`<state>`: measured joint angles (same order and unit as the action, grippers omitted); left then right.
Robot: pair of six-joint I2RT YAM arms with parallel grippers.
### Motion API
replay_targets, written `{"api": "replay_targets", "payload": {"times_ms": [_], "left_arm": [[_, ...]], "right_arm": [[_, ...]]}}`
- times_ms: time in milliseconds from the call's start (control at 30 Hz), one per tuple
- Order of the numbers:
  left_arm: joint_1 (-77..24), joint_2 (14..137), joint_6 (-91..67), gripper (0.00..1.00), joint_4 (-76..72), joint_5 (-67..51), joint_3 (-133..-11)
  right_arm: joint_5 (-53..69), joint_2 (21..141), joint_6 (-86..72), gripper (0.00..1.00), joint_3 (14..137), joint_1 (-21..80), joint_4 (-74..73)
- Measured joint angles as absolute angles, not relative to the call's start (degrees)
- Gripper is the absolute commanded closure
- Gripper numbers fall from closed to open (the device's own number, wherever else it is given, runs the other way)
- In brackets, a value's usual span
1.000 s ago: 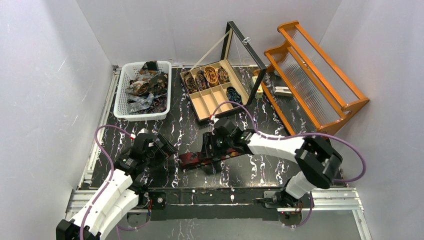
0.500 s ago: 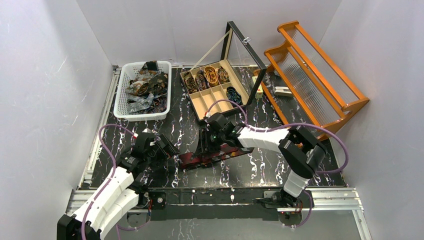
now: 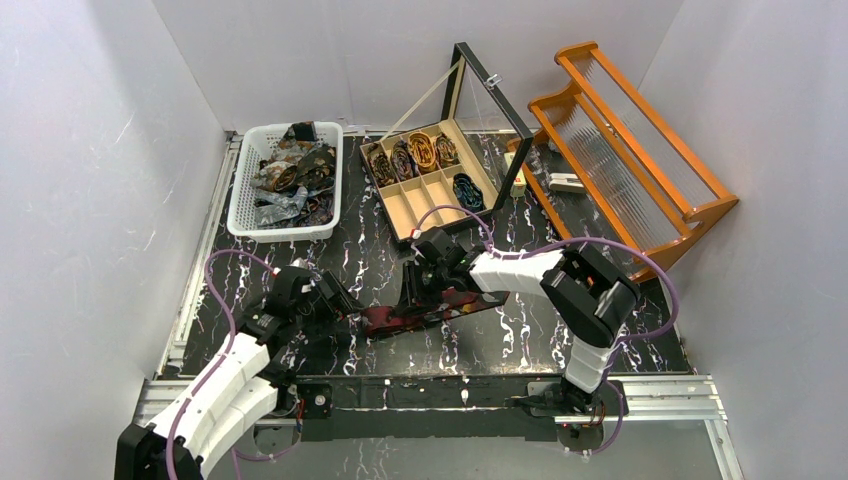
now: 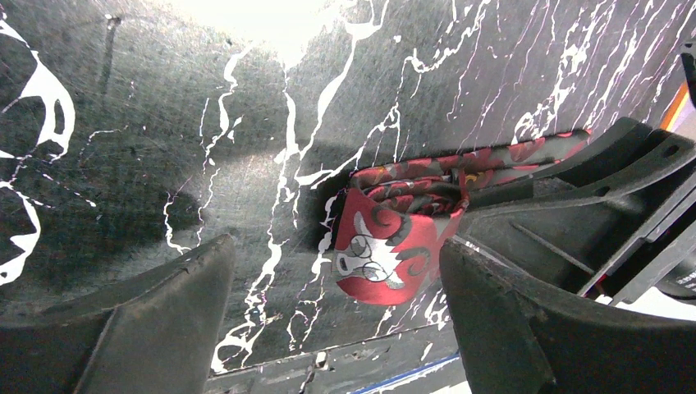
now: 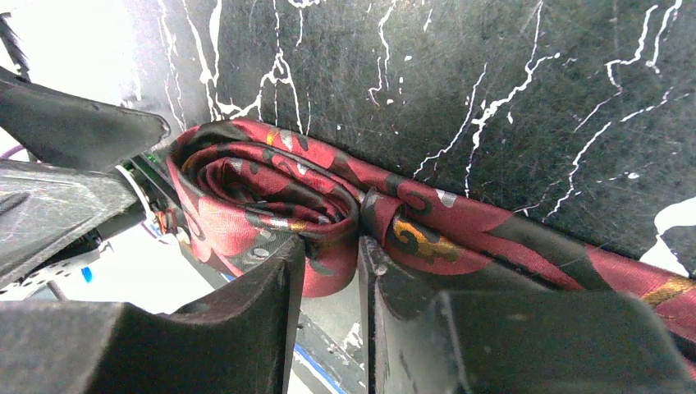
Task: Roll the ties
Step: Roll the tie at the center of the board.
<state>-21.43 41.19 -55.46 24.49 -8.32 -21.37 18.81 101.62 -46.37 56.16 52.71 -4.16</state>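
Right hand [image 5: 327, 256] is pinched narrow on the doubled-over end of the red tie [image 5: 263, 189], with a fold of fabric tucked between its fingers [image 5: 271, 287]. Left hand [image 4: 332, 271] is released, fingers wide, straddling the same end without touching it. The tie lies flat on the table [image 3: 520, 340] in the lower middle of the top view, its tail running right under the right arm. I judge the roll is only just started, just a loose first turn or two. To do it well, keep the pinch on the core and turn it along the strip with the edges stacked square. Leave the tail flat and lightly taut. The left hand could steady the coil's side so it doesn't telescope. The silky cloth will likely slip if the nip loosens. The right wrist view shows the layers and the fabric inside the pinch, which the top view hides under the arm. The left wrist view shows the rounded, rolled end with a pale motif and clear gaps on both sides of it. Only the top view gives the surroundings. A white basket [image 3: 283, 234] of loose ties sits upper left. A wooden box [image 3: 398, 228] at upper centre holds coiled ties [image 3: 422, 150]. An orange rack [image 3: 640, 150] stands upper right.
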Motion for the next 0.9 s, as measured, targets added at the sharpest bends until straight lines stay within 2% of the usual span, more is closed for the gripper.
{"api": "replay_targets", "payload": {"times_ms": [400,667,900], "left_arm": [[-21.41,42.72,-53.91,0.23,18.37,-13.85,-17.98],[-21.43,42.87,-53.43,0.28,11.79,-17.19,-14.37],[-21.43,44.75,-52.51,0.38,6.48,-19.03,-13.72]], "right_arm": [[19.75,102.37,-46.37,0.71,56.16,52.34,-4.10],[20.38,102.85,-46.35,0.73,56.16,52.01,-3.90],[21.61,103.63,-46.35,0.74,56.16,51.48,-3.18]]}}
